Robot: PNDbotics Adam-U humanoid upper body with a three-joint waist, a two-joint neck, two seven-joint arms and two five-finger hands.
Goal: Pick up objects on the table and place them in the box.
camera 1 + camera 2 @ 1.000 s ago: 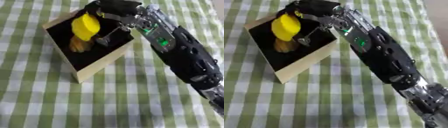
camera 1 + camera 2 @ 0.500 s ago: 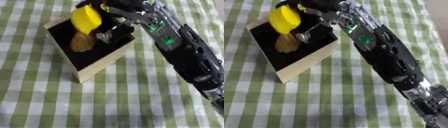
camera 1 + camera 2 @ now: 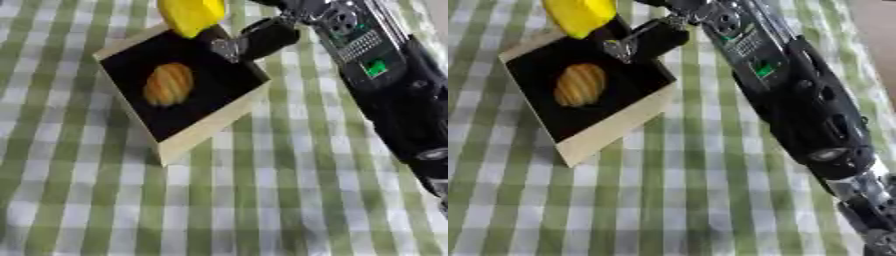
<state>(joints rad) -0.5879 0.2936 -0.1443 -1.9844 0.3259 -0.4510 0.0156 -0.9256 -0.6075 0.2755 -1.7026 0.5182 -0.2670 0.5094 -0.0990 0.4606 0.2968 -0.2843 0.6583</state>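
Green-and-white checked cloth (image 3: 262, 210) covers the table; the tan box (image 3: 206, 131) with its dark inside sits turned cornerwise, an orange ridged oval piece (image 3: 168, 83) lying inside with its long axis running left-to-right. Right hand (image 3: 262, 35) reaches over the far corner of the box. Yellow object (image 3: 189, 14) is held up in its fingers above that far rim.

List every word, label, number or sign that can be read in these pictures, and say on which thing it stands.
None can be read.
Black robot forearm: a small green patch and a pale ribbed panel; no letters can be made out.
Wooden box with black lining, yellow object, green checked tablecloth: no text.
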